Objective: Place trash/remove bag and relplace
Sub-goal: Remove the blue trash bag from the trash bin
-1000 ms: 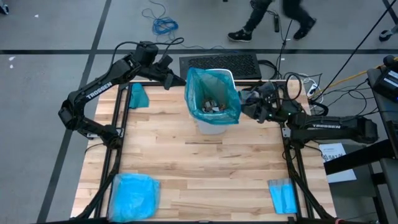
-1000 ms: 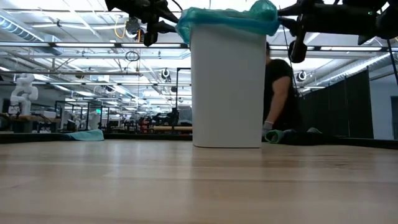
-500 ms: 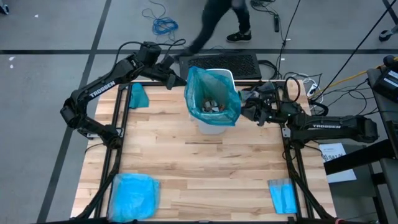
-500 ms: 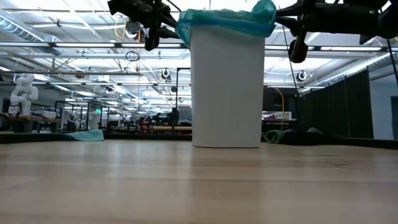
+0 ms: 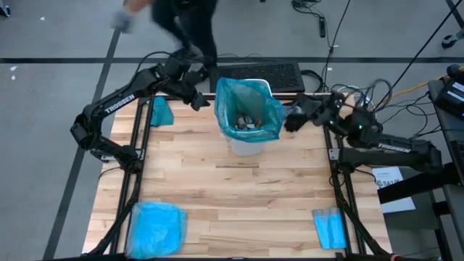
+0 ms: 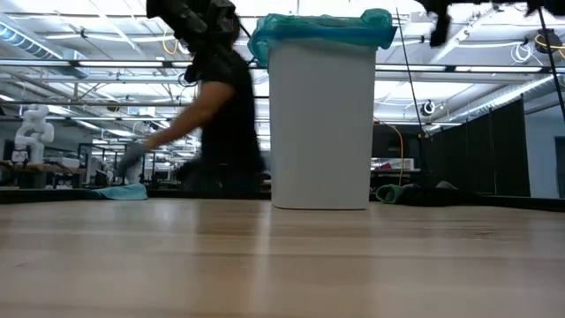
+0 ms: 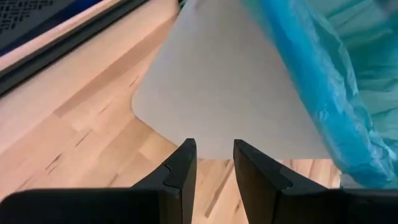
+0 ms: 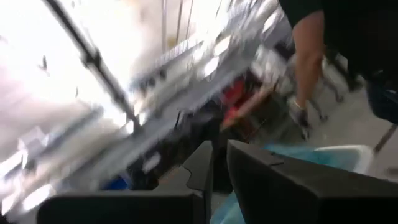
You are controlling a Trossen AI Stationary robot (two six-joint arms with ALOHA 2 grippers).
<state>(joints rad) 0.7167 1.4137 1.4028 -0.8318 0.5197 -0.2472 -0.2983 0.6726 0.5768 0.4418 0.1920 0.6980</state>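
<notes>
A white bin [image 5: 246, 145] stands at the table's far middle, lined with the teal-green bag [image 5: 270, 119], whose rim is folded over the bin's top [image 6: 322, 31]. Trash scraps [image 5: 246, 122] lie inside. My left gripper [image 5: 202, 101] hovers just left of the bin near its rim, fingers narrowly open [image 7: 214, 163] and empty, facing the bin's white wall [image 7: 217, 93]. My right gripper [image 5: 289, 122] is just right of the bin, raised above its rim [image 6: 437, 34], tipped upward, fingers shut [image 8: 219, 168] and empty.
A paler blue plastic bag [image 5: 156, 226] lies at the near left corner and a folded blue sheet [image 5: 330, 228] at the near right. A small teal bundle [image 5: 161, 112] lies at the far left. A keyboard [image 5: 255, 76] and a passing person [image 5: 181, 25] are beyond the far edge.
My right gripper has risen and tipped upward beside the bin's right side. The bag's raised hump on that side has settled lower. My left gripper has drawn back slightly from the bin, toward the table's left. A person has walked leftward behind the table.
</notes>
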